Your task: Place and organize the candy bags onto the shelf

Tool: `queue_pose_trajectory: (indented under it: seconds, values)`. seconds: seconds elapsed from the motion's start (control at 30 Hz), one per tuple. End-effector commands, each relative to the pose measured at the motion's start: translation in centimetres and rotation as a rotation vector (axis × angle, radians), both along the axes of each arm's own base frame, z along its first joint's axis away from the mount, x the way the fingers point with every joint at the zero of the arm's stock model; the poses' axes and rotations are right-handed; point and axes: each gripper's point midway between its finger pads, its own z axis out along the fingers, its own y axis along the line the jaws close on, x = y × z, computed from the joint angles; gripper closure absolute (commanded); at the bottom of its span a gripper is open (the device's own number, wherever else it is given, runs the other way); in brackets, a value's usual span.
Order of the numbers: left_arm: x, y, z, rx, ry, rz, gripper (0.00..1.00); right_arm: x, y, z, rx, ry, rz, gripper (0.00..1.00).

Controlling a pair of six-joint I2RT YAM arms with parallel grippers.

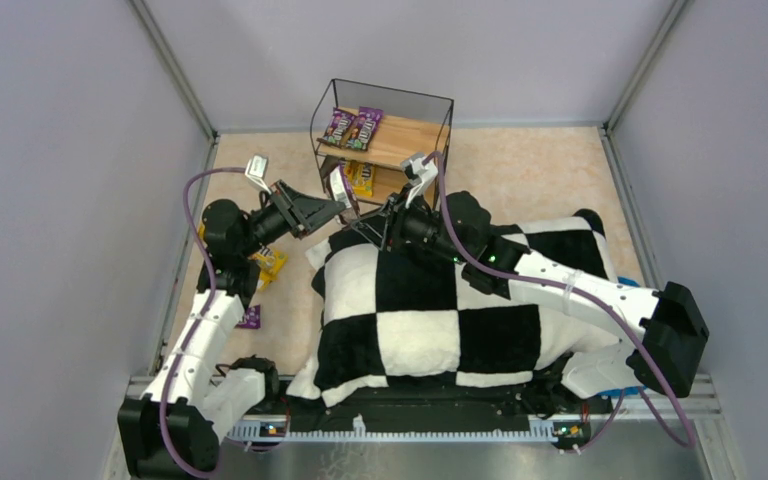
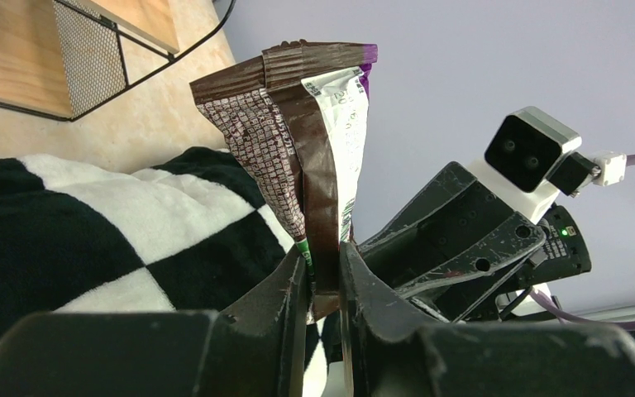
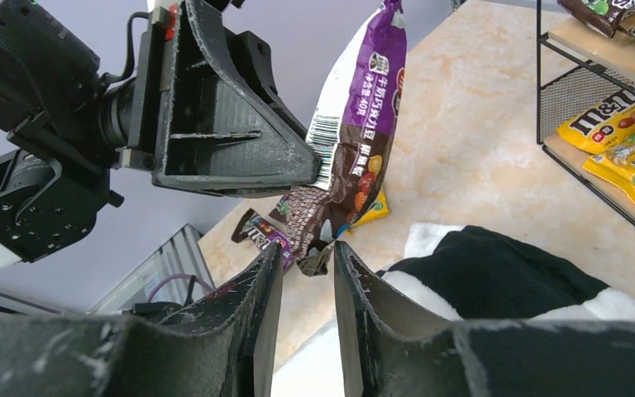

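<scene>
My left gripper (image 1: 338, 206) is shut on a purple and brown candy bag (image 2: 314, 141) and holds it upright in the air in front of the shelf (image 1: 430, 140). My right gripper (image 3: 307, 252) is open, and the bag's (image 3: 355, 132) lower corner hangs just at its fingertips; its jaws do not press the bag. Two purple bags (image 1: 352, 128) lie on the shelf's top board. Yellow bags (image 3: 620, 132) lie on the lower board. A yellow bag (image 1: 268, 263) and a purple bag (image 1: 250, 318) lie on the floor at the left.
A black-and-white checkered cushion (image 1: 430, 300) covers the middle of the floor, under both grippers and just in front of the shelf. Grey walls close the space on three sides. The two grippers face each other, very close together.
</scene>
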Motion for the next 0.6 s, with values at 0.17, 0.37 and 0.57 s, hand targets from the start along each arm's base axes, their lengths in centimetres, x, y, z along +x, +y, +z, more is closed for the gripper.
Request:
queue_pose_trajectory:
  seconds: [0.17,0.37,0.57]
  values:
    - [-1.43,-0.47,3.77,-0.022,-0.098,-0.028,0.76,0.68,0.19,3.16,0.069,-0.067,-0.022,0.70]
    - [-1.30,-0.60,3.48,-0.018,-0.090,-0.025,0.76,0.74,0.14,3.73,0.076,-0.088,-0.025,0.67]
    - [-1.27,-0.81,3.07,-0.017,-0.080,-0.029,0.76,0.81,0.19,3.72,0.072,-0.097,-0.025,0.82]
